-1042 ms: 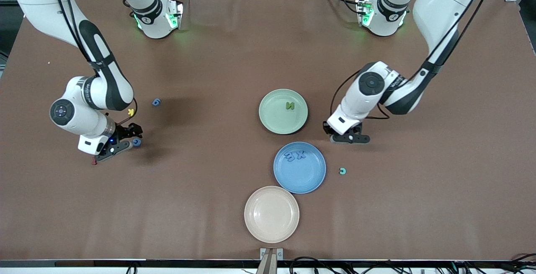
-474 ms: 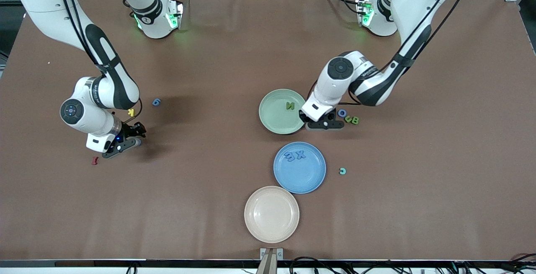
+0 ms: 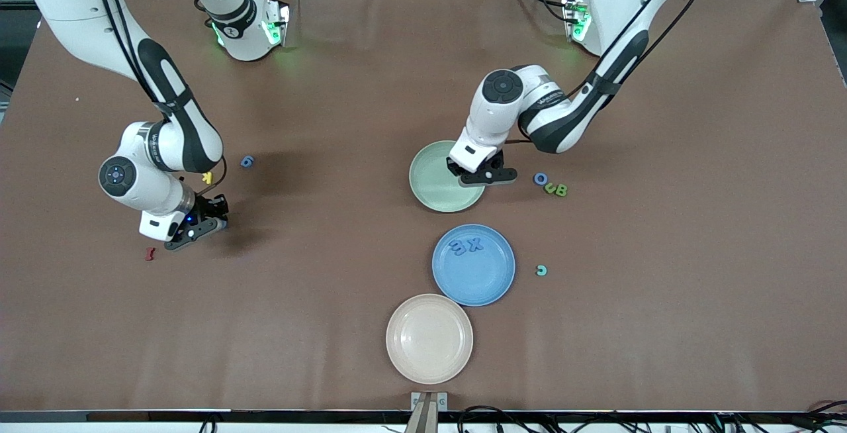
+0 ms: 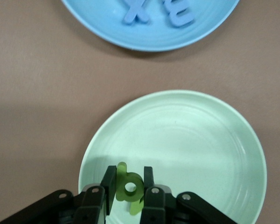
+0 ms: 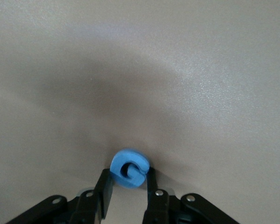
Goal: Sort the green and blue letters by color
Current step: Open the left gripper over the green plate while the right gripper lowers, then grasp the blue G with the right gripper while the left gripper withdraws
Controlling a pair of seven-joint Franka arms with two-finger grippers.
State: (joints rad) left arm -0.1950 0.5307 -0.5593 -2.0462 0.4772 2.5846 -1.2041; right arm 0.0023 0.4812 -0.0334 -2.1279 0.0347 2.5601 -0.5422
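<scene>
Table: brown cloth (image 3: 331, 327) runs wall to wall, both arm bases at the top edge of the front view.
Left gripper (image 4: 129, 193): over the green plate (image 3: 430, 188); fingers clamped on a green letter (image 4: 126, 186), shaped like a b.
Left wrist view only: that green letter shows between the pads, with a second green piece partly hidden under it; from the front the gripper body covers both.
Right gripper (image 5: 129, 186): down at the table toward the right arm's end, fingers pinched on a blue letter (image 5: 129, 168), a curled G or 6 shape.
Right wrist view only: the blue letter is plain here; the front view hides it under the gripper (image 3: 198, 224).
Green plate: nothing else visible on it from the front.
Blue plate (image 3: 493, 281): holds two blue letters (image 3: 466, 245), an X and an E, side by side.
Beige plate (image 3: 429, 338): nearest the front camera, just beside the blue plate.
Loose on cloth: blue ring (image 3: 540, 179) and green pieces (image 3: 557, 189) beside the green plate; teal piece (image 3: 541, 270) beside the blue plate; blue 6 (image 3: 247, 161), yellow K (image 3: 207, 177), dark red piece (image 3: 150, 254) near the right arm.
</scene>
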